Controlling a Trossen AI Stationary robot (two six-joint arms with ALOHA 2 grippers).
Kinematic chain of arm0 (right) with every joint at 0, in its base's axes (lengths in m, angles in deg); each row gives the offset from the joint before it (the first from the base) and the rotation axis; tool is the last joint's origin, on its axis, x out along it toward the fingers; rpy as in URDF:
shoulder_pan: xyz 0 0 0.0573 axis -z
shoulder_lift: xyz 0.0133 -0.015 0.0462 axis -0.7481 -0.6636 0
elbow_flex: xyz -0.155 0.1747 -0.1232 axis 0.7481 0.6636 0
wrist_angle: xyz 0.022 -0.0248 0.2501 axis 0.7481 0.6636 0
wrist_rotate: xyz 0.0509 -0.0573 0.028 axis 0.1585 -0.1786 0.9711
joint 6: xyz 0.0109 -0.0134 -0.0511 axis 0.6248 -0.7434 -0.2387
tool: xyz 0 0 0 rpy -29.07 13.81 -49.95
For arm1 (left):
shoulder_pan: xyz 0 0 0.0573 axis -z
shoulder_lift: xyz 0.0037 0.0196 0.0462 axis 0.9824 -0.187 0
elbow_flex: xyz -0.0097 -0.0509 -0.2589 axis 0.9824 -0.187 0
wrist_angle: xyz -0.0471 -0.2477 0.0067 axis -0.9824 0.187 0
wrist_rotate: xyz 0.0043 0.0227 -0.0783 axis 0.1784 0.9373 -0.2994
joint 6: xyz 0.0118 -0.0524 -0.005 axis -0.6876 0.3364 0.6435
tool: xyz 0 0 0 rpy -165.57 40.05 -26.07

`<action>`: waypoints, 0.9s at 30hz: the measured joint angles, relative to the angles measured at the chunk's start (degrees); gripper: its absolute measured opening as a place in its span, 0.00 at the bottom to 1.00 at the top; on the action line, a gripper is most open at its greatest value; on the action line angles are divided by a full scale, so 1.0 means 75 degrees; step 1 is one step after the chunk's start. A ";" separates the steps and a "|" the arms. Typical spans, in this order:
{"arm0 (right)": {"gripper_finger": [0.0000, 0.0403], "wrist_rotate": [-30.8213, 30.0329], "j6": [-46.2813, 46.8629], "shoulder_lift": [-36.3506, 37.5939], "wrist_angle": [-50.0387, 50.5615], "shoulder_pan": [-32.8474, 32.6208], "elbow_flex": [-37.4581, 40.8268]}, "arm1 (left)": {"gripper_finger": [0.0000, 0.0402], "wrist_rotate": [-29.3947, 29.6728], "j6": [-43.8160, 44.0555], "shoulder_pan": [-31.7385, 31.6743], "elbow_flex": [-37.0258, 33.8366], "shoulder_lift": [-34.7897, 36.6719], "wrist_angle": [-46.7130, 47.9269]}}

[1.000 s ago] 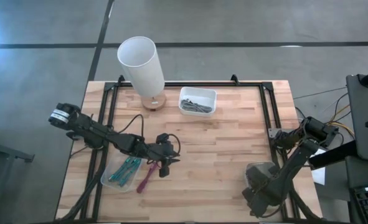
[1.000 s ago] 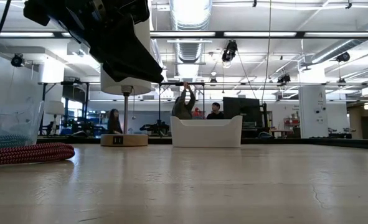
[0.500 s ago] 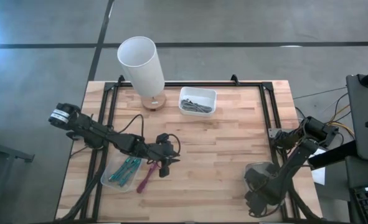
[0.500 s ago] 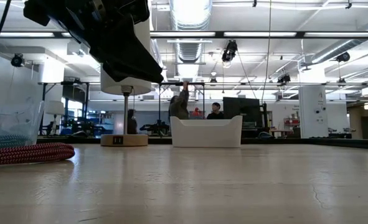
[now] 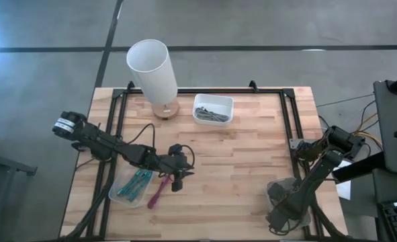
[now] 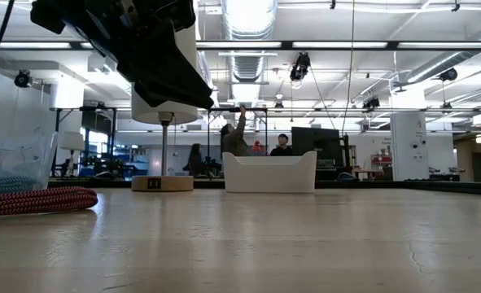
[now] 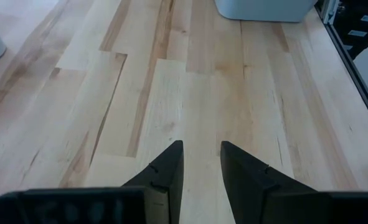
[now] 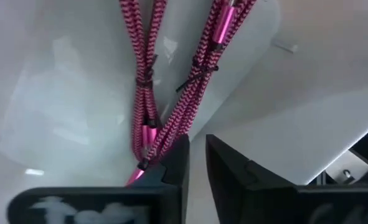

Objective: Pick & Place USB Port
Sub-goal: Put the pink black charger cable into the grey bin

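Magenta braided USB cables [image 8: 171, 93], tied in bundles, lie in a clear bin [image 5: 287, 196] at the table's near right corner. My right gripper [image 8: 197, 140] is down inside that bin, open by a narrow gap, beside the cables' lower ends. Another magenta bundle [image 5: 156, 191] lies on the wood beside a clear tray of teal cables [image 5: 134, 185]. My left gripper [image 7: 201, 146] hovers just right of that bundle, narrowly open over bare wood. In the low view it is the dark mass at the upper left [image 6: 142, 49]. My right gripper comes into the bin from above. One finger [image 8: 174, 158] stands right beside the lower end of a magenta bundle [image 8: 143, 163], and I cannot tell whether it touches it. Nothing lies between the two fingers.
A white lamp [image 5: 152, 70] stands on its wooden base at the far edge. A white bin of grey parts [image 5: 213, 109] sits to its right. A black frame [image 5: 289, 121] runs along the table's sides. The middle of the table is bare wood. People stand in the room beyond.
My right arm has shifted a little over the clear bin at the near right corner, and its wrist has tipped. The left arm and the cables on the table have kept still. A person in the room beyond has walked toward the right.
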 joint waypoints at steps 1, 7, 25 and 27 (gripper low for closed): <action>0.13 -0.0005 -0.0005 0.0000 -0.0003 0.0008 0.0021 | 0.26 -0.0001 0.0000 0.0000 0.0000 0.0000 0.0000; 0.23 -0.0006 0.0109 0.0000 -0.0037 0.0065 -0.0080 | 0.26 -0.0003 0.0012 0.0000 0.0000 0.0000 0.0003; 0.28 -0.5948 -0.1372 0.0000 -0.0404 0.0418 -0.2702 | 0.26 -0.0888 0.0890 0.0262 0.0451 0.0091 0.1575; 0.28 -0.6480 -0.2023 0.0000 -0.0828 0.0541 -0.2695 | 0.26 -0.0889 0.1240 0.0377 0.0585 0.0129 0.2504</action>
